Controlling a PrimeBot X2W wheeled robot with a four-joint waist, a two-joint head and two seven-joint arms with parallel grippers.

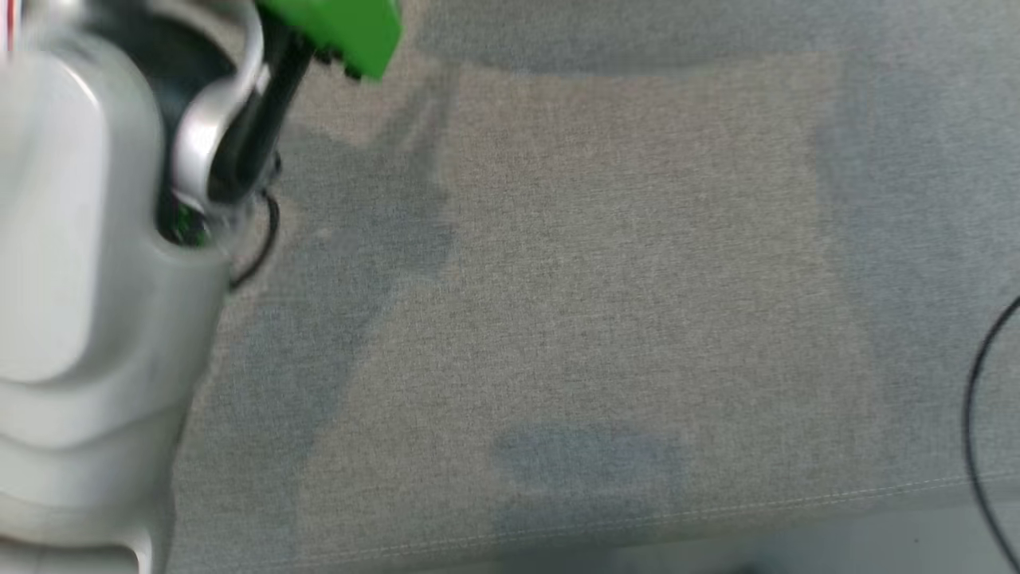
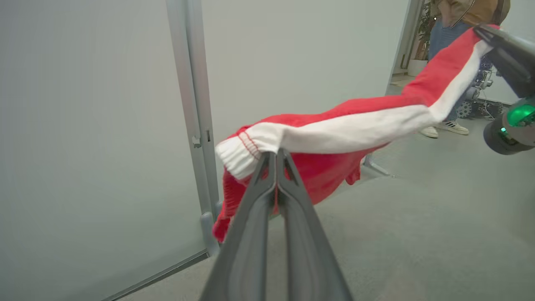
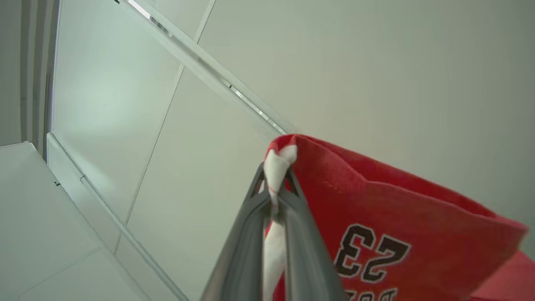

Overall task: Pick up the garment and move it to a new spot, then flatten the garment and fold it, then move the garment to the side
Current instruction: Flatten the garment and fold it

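A grey woven cloth surface [image 1: 606,263] is spreading across the head view, its stitched seam [image 1: 717,510] running along the near edge. In the left wrist view a person [image 2: 449,25] in blue jeans and white sneakers [image 2: 454,127] is standing on the grey floor [image 2: 418,217] beside a potted plant [image 2: 424,33], while a grey metal post [image 2: 194,104] is dividing pale wall panels [image 2: 83,125]
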